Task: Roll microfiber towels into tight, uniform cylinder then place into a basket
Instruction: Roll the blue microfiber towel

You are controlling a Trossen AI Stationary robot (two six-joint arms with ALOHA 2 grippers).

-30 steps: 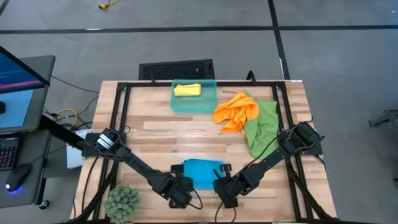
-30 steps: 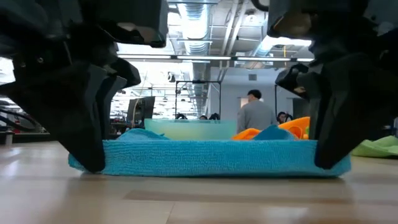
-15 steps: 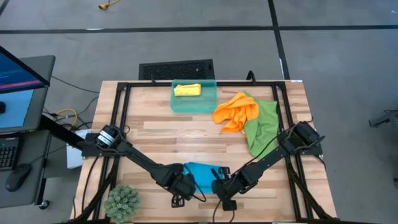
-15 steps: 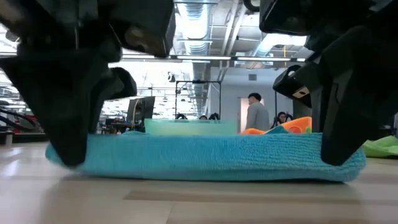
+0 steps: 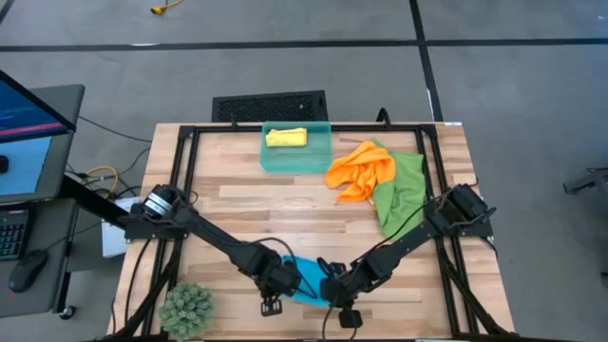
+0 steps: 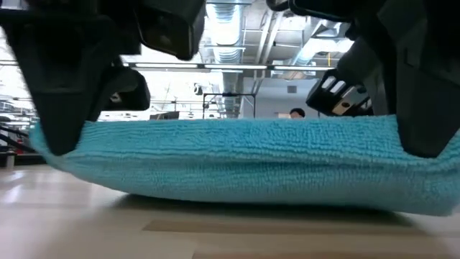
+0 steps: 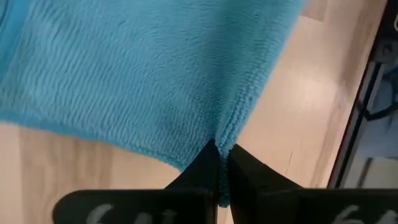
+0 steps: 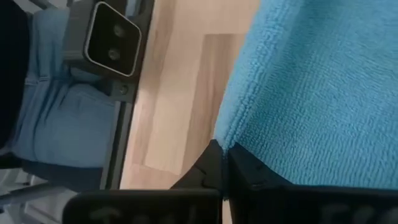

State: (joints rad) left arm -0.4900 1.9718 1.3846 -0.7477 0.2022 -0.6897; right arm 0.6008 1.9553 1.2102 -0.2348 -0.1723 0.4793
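Observation:
The blue towel (image 5: 302, 275) hangs between my two grippers near the table's near edge; in the low view (image 6: 237, 162) it fills the width and sags in the middle, low over the wood. My left gripper (image 5: 276, 288) is shut on its left end and my right gripper (image 5: 333, 288) on its right end. The teal basket (image 5: 296, 152) stands at the far middle with the rolled yellow towel (image 5: 286, 138) inside. The orange towel (image 5: 361, 169) lies crumpled partly on the green towel (image 5: 403, 195) at the far right. My left gripper pinches the blue towel's hemmed edge (image 7: 227, 132) between its two fingers at the towel's left end (image 6: 61, 137). The fingers come from above, pointing down. That end is raised off the table. My right gripper pinches the towel's hemmed edge (image 8: 225, 138) between its two fingers at the towel's right end (image 6: 420, 140). The fingers come from above, pointing down. That end is raised, and the cloth between the two holds sags slightly.
A green spiky plant (image 5: 187, 309) stands at the near left corner. A black grate (image 5: 269, 106) lies on the floor beyond the table's far edge. Bare wood (image 5: 237, 204) lies between the basket and the grippers. A person's legs (image 8: 56, 112) show beyond the near edge.
Both grippers have gone up and toward the table's near edge, still shut on the blue towel's ends. The towel, which lay flat on the table, has been raised at its held edge and now shows narrower from above.

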